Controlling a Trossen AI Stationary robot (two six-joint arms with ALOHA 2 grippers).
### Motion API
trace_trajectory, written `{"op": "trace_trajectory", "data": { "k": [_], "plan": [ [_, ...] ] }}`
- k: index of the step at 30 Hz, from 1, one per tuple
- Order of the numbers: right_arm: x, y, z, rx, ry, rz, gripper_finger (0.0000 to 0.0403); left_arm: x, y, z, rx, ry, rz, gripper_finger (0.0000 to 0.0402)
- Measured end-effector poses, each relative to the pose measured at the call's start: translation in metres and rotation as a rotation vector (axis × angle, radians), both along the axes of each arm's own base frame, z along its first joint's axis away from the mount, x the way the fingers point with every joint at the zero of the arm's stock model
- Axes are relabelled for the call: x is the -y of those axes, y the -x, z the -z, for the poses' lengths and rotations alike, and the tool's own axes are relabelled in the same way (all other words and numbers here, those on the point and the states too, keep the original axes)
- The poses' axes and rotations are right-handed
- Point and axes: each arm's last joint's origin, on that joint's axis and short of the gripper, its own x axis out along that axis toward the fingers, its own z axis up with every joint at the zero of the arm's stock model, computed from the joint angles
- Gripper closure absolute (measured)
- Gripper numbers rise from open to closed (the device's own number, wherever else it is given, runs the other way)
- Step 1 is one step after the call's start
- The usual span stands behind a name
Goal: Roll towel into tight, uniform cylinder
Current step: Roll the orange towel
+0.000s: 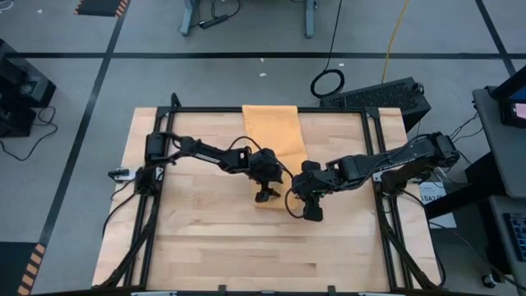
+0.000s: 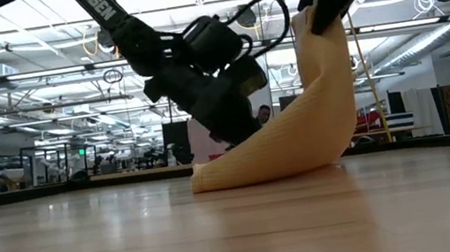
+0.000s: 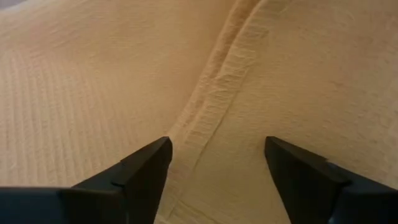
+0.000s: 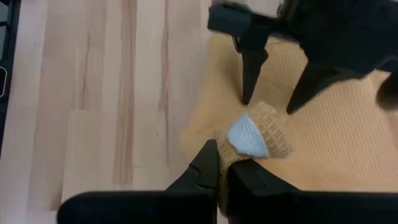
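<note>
At the middle of the wooden bench (image 1: 205, 238), two dark robot arms work over a mustard-yellow towel (image 1: 275, 136) that lies as a long strip running from the far edge toward the centre. The right gripper (image 4: 222, 163) has its fingers pinched together on the towel's near corner, where a small white label (image 4: 247, 137) shows, and holds that corner lifted off the bench; seen from table height, the cloth rises in a curved peak under that gripper while the rest sags down to the wood in a low fold. The left gripper (image 1: 265, 194) stands just beside it, lowered over the towel's near end, its fingers (image 3: 146, 168) spread apart with a ribbed hem of the cloth running between them; they grasp nothing. In the right wrist view, those two parted fingers point down at the fabric right behind the raised corner. Beyond the bench, a black box (image 1: 382, 92) and a coiled cable (image 1: 328, 82) lie on the grey floor.
</note>
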Motion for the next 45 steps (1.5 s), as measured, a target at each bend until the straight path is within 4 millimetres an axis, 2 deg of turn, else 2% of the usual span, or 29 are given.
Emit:
{"op": "trace_trajectory", "data": {
  "k": [3, 6, 11, 15, 17, 20, 25, 27, 30, 33, 37, 41, 45],
  "plan": [
    [0.000, 0.000, 0.000, 0.002, 0.001, -0.003, 0.0403, 0.003, -0.003, 0.001, 0.032, -0.040, 0.043, 0.0143],
    [0.000, 0.000, 0.000, 0.004, 0.001, -0.002, 0.0403, 0.003, -0.001, 0.008, 0.005, -0.042, 0.049, 0.0180],
    [0.000, -0.001, 0.000, 0.006, 0.001, -0.002, 0.0403, 0.004, -0.001, 0.010, -0.004, -0.051, 0.049, 0.0271],
    [0.000, -0.001, 0.000, 0.007, 0.004, 0.000, 0.0403, 0.003, -0.001, 0.011, -0.019, -0.066, 0.023, 0.0363],
    [0.000, -0.001, 0.000, 0.007, 0.003, 0.002, 0.0403, 0.003, 0.001, 0.009, -0.045, -0.028, -0.009, 0.0390],
    [0.000, -0.001, -0.001, 0.014, -0.022, 0.030, 0.0403, 0.005, 0.006, -0.005, -0.074, 0.033, -0.012, 0.0393],
    [-0.012, 0.000, -0.002, -0.015, -0.214, 0.053, 0.0403, 0.017, 0.020, -0.035, -0.162, 0.190, -0.055, 0.0397],
    [-0.018, 0.001, -0.002, -0.028, -0.243, 0.020, 0.0403, 0.022, 0.026, -0.046, -0.216, 0.264, -0.105, 0.0387],
    [-0.024, 0.005, -0.001, -0.033, -0.177, -0.001, 0.0403, 0.033, 0.030, -0.057, -0.242, 0.301, -0.181, 0.0357],
    [-0.028, 0.008, 0.007, -0.032, -0.127, -0.024, 0.0403, 0.050, 0.032, -0.057, -0.253, 0.265, -0.201, 0.0320],
    [-0.033, 0.012, 0.026, -0.047, -0.148, -0.045, 0.0403, 0.065, 0.031, -0.052, -0.254, 0.188, -0.267, 0.0279],
    [-0.039, 0.015, 0.045, -0.013, -0.175, -0.081, 0.0403, 0.072, 0.034, -0.049, -0.276, 0.136, -0.354, 0.0264],
    [-0.042, 0.019, 0.060, 0.002, -0.178, -0.091, 0.0403, 0.068, 0.040, -0.044, -0.329, 0.034, -0.464, 0.0264]
  ]
}}
